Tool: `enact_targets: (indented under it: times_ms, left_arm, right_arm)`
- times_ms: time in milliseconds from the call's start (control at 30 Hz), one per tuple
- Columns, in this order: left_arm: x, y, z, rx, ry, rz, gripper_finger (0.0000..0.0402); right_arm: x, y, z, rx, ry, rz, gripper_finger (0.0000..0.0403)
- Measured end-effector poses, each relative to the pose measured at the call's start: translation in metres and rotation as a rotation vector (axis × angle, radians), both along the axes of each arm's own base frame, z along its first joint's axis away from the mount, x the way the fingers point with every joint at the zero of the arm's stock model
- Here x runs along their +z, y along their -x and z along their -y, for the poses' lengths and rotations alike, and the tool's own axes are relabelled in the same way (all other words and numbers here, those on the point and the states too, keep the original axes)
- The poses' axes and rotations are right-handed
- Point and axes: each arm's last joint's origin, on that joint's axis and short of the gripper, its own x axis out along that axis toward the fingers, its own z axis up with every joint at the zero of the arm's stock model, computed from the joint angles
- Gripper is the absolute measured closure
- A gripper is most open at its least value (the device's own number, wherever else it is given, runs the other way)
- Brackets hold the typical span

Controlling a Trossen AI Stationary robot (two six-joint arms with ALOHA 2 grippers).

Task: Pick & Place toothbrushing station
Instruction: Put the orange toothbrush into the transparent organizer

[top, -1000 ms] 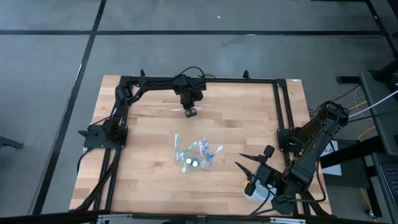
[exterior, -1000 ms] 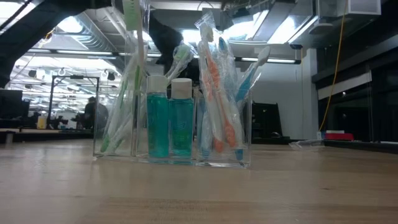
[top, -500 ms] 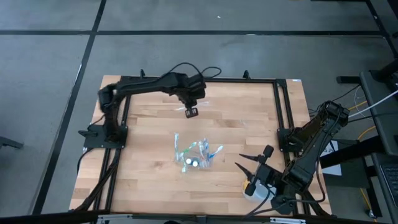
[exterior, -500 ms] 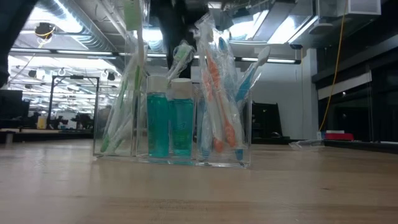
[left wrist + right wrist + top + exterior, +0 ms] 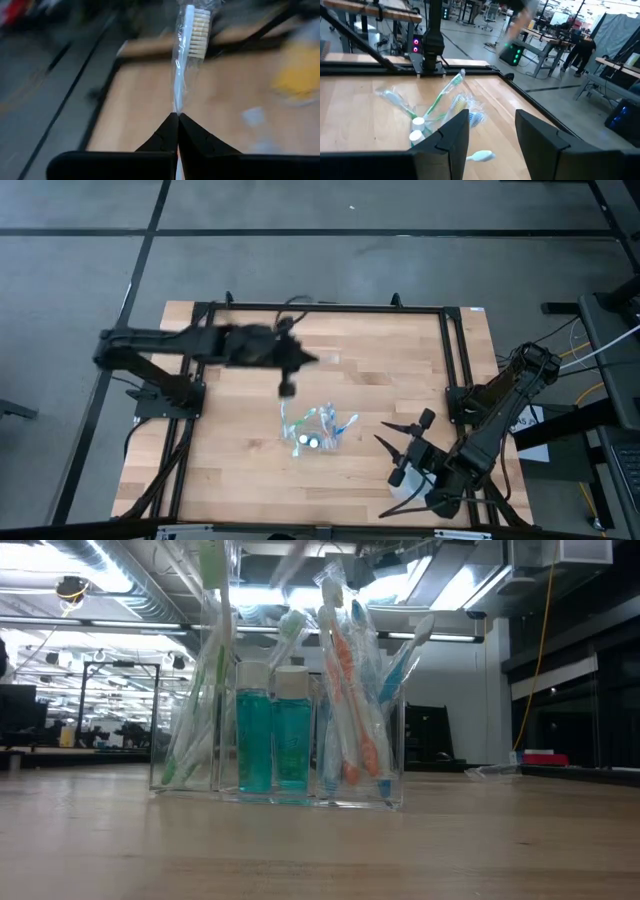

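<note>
Seen from above, the toothbrushing station [image 5: 318, 430], a clear rectangular holder, is standing upright near the middle of the wooden worktop [image 5: 230, 470]. The level view is showing the station [image 5: 275, 735] carrying two teal bottles with white caps [image 5: 272, 725] in its central compartment, green toothbrushes [image 5: 205, 670] in one end compartment, and wrapped orange and blue toothbrushes [image 5: 355, 690] in the other. The left end effector [image 5: 287, 388] is hovering just beyond the station on its far side, toward the left arm's base, with its fingers pressed together on a wrapped white toothbrush [image 5: 186, 45]; the left wrist view is showing the bristled head projecting past the closed fingertips [image 5: 176, 122]. The right end effector [image 5: 399, 452] is waiting apart from the station, toward the worktop's near right corner, with its fingers [image 5: 451, 135] standing apart and gripping nothing. In the right wrist view, a person [image 5: 582, 50] is standing in the room beyond the station.
</note>
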Motion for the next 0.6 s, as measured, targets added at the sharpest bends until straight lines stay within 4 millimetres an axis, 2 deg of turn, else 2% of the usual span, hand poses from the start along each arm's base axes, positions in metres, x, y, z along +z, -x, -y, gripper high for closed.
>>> enact_targets:
  times_ms: [133,267,333,433,533,600]
  left_arm:
    - [-0.008,0.019,0.037,-0.238,0.000,0.223,0.0401]
    - [-0.024,0.034,0.062,-0.416,0.026,0.392,0.0401]
    - [-0.037,0.036,0.071,-0.438,0.027,0.386,0.0401]
    - [-0.051,0.033,0.083,-0.373,0.001,0.342,0.0401]
    - [-0.056,0.029,0.096,-0.384,-0.012,0.350,0.0401]
    - [-0.057,0.027,0.103,-0.414,-0.010,0.360,0.0401]
  right_arm:
    - [0.002,-0.003,0.002,0.003,0.025,-0.023,0.0241]
    - [0.013,-0.010,0.008,0.019,0.036,-0.039,0.0241]
    - [0.024,-0.015,0.011,0.044,0.037,-0.042,0.0241]
    - [0.044,-0.028,0.015,0.119,0.063,-0.027,0.0241]
    - [0.067,-0.043,0.021,0.237,0.104,0.040,0.0241]
    - [0.075,-0.049,0.025,0.283,0.141,0.073,0.0241]
